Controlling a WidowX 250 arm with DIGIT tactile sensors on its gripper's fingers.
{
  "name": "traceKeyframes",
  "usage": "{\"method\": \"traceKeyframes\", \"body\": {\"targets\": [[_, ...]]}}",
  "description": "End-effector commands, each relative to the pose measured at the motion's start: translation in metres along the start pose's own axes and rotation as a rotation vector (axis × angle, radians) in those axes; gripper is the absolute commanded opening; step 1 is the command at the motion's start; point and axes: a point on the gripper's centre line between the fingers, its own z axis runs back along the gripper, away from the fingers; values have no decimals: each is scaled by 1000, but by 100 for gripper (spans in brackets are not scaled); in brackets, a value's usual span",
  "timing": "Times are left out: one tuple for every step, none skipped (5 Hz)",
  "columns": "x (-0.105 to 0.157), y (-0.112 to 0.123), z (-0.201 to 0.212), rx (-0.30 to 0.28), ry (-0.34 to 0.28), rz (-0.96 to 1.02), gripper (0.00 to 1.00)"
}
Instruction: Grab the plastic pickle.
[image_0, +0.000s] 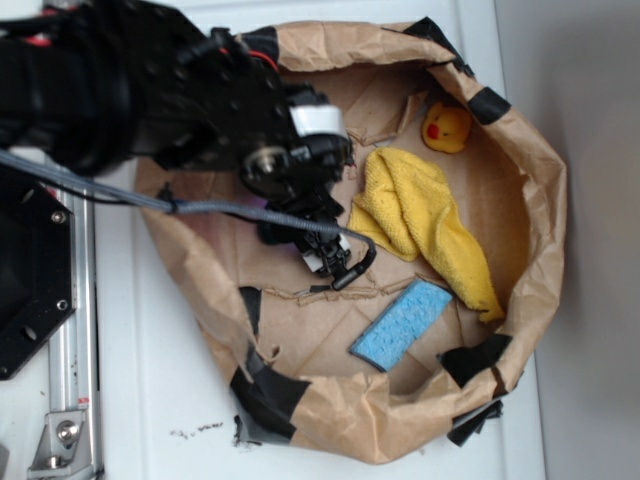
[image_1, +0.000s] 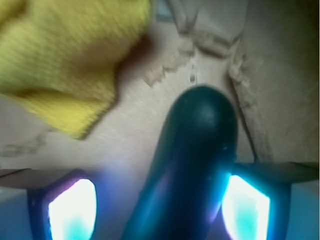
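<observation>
Here the claw (image_1: 159, 210) stands wide, the plastic pickle (image_1: 192, 165) between its fingers, touching the right one.

**Gloss meets crumpled paper**

The plastic pickle (image_1: 195, 165) shows a smooth, glossy dark-green skin. Beside it, a yellow cloth (image_0: 425, 215) looks soft and nubbly, matt throughout. The brown paper bag (image_0: 545, 190) is creased, rough-edged, patched with black tape. A blue sponge (image_0: 402, 325) appears porous; the rubber duck (image_0: 447, 128) faintly shiny.
</observation>
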Motion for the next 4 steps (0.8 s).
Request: {"method": "traceKeyframes", "body": {"targets": [[1,4,1,5,-20,-50,0],[7,2,28,-22,-65,-108,0],[14,-12,76,-111,-161,-267,0],[14,-31,125,-196,-109,-502,0]]}}
